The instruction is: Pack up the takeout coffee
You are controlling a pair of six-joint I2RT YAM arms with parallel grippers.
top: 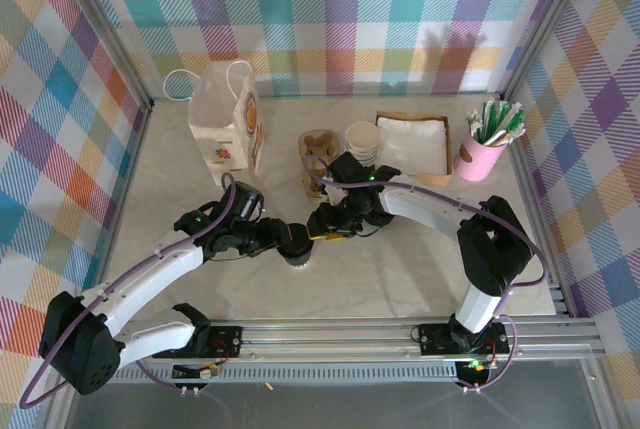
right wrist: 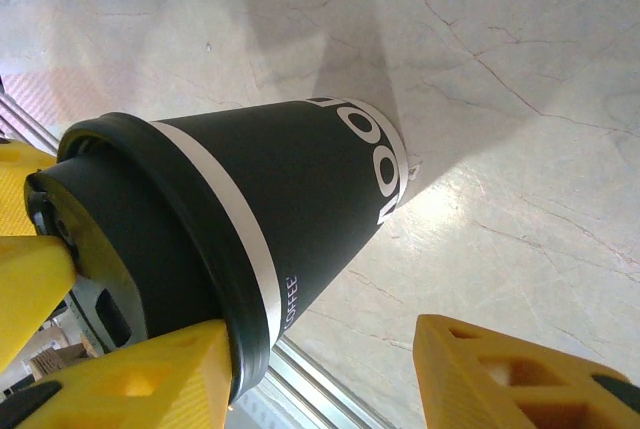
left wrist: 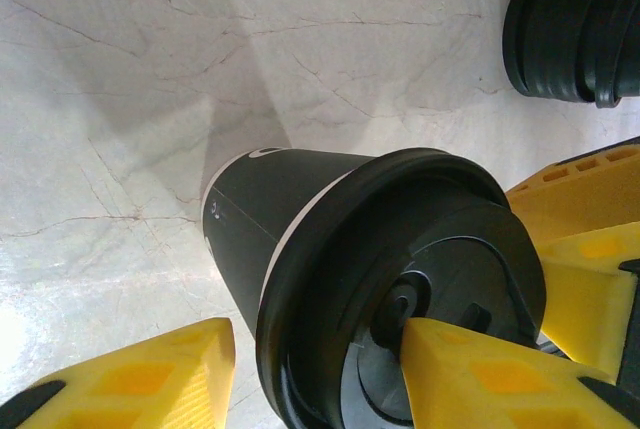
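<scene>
Takeout coffee [top: 296, 251] stood upright on the bench [top: 400, 274], centre, toward the near edge, between my two sets of jaws. Left jaws straddled its black lid [left wrist: 400, 279]: one finger [left wrist: 480, 379] on the lid top, the other finger [left wrist: 150, 384] just beside the rim; grip could not be confirmed. Right jaws were released, one finger [right wrist: 130, 384] touching the rim.

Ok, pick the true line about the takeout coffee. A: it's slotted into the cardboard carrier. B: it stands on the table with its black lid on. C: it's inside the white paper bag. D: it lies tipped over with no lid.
B: the takeout coffee stands on the marble table, black lid on, nearer the arms than the paper bag and cardboard carrier.
</scene>
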